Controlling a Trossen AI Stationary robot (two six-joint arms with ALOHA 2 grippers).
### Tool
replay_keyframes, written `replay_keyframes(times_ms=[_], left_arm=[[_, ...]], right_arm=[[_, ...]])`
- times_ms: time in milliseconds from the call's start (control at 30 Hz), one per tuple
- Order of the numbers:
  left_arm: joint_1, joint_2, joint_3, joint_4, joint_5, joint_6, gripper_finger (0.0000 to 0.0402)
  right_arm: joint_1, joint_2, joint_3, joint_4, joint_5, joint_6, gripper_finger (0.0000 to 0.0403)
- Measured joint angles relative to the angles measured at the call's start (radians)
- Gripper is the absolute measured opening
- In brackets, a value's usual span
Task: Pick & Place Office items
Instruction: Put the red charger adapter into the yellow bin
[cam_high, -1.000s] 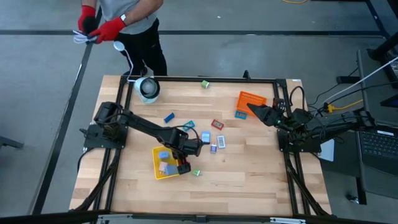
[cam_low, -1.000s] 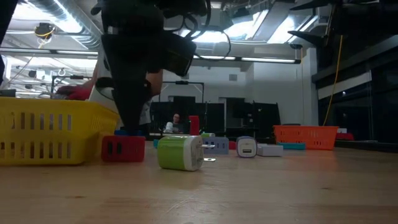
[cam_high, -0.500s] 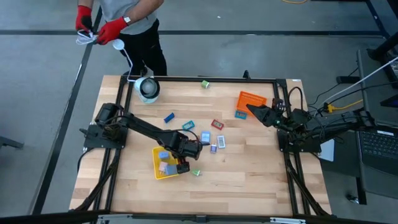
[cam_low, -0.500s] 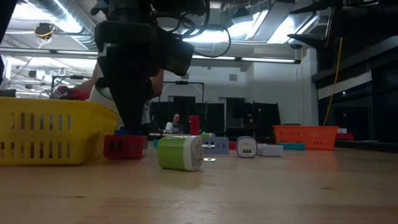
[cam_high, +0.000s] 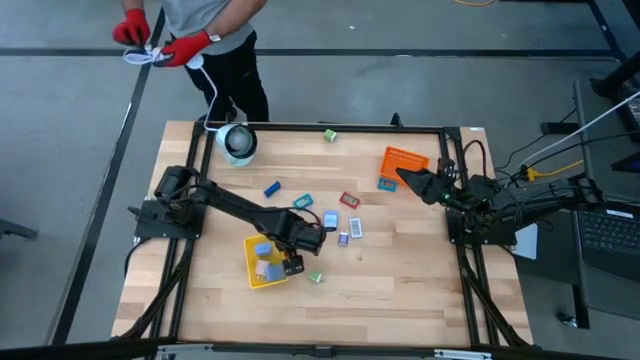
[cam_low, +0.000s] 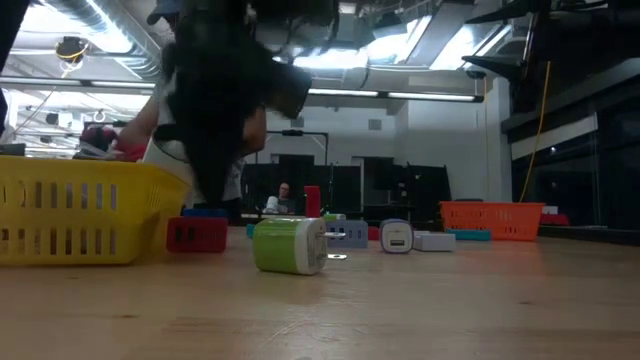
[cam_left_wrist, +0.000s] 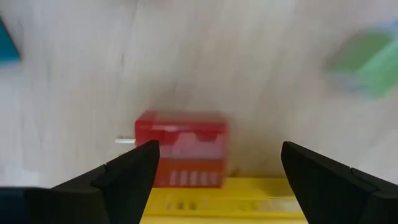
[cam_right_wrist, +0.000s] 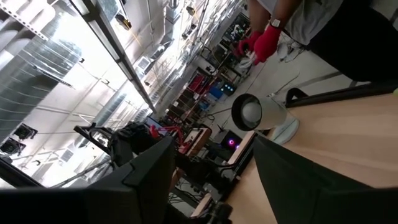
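The red piece (cam_left_wrist: 181, 149) is a small blocky box, its near face marked with a row of pale slots, and a thin metal prong sticks out from one side. It lies flat on the wooden table (cam_high: 400, 270), touching or just beside the outer wall of the yellow tray (cam_high: 252, 275). In the low view the same red piece (cam_low: 197, 235) sits on the table just beside the tray's slotted wall (cam_low: 70, 215).

The left tool (cam_left_wrist: 214, 165) hangs directly over this piece with its two dark fingers (cam_left_wrist: 127, 171) spread apart; the red block lies between them and below, touching neither. From above, the left tool (cam_high: 297, 240) sits at the tray's right edge, with the red piece (cam_high: 293, 266) just past it.

A green piece (cam_high: 315, 277) with a white face lies near the left tool, beyond the tray's corner; in the low view it is a rounded green block (cam_low: 290, 245) on its side. A light blue piece (cam_high: 330, 219) and another small pale piece (cam_high: 354, 229) lie just beside the tool on its far side, and two bluish pieces (cam_high: 264, 250) rest inside the yellow tray.

The right tool (cam_high: 405, 176) waits well apart, beside the orange tray (cam_high: 405, 159), its fingers parted and holding nothing.
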Motion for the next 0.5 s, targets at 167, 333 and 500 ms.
replay_keyframes(times_ms=[167,333,500], left_arm=[[-0.001,-0.002,0.042,-0.048,0.043,0.006,0.0334],[0.004,0.003,0.052,-0.08,0.038,0.033,0.0334],[0.034,0.025,0.052,-0.109,0.029,0.077,0.0334]], right_arm=[[0.0,0.0,0.0,0.0,0.0,-0.03,0.0226],[0.0,0.0,0.0,-0.004,0.0,-0.036,0.0226],[0.0,0.0,0.0,-0.019,0.0,-0.038,0.0226]])
